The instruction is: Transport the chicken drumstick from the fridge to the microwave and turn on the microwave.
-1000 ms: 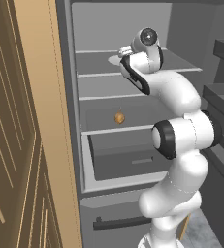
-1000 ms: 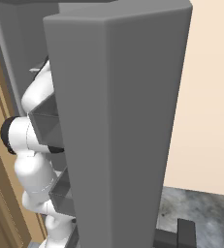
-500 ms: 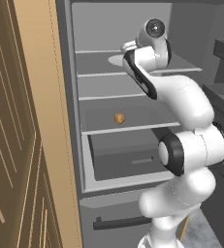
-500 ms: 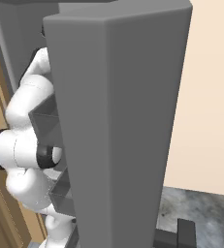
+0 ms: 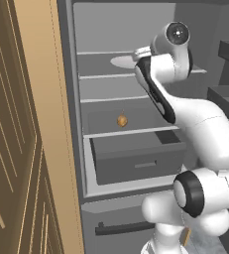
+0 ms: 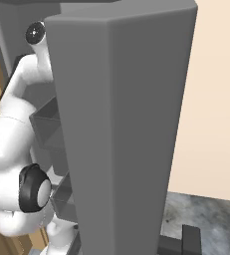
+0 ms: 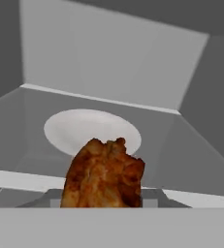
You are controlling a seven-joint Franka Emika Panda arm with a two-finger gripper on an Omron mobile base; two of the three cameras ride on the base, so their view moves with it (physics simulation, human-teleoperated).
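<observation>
Reddish-brown chicken drumstick [image 7: 104, 173] sits low at centre of the hand view, directly above the gripper; the fingertips are hidden behind it, so whether they pinch it cannot be told. Beyond it, at mid-frame, a white plate [image 7: 67, 128] lies on a pale grey shelf [image 7: 191, 145] of the fridge [image 5: 126, 30]. In the left base view the fridge stands open, with the arm [image 5: 195, 119] reaching from lower right up to the upper shelf at upper centre. A small round orange food [image 5: 122, 120] rests on a lower shelf, above the dark grey drawer [image 5: 136, 158]. A black bar handle [image 5: 121, 228] runs along the bottom. Brown wood panelling [image 5: 22, 149] occupies the left side.
</observation>
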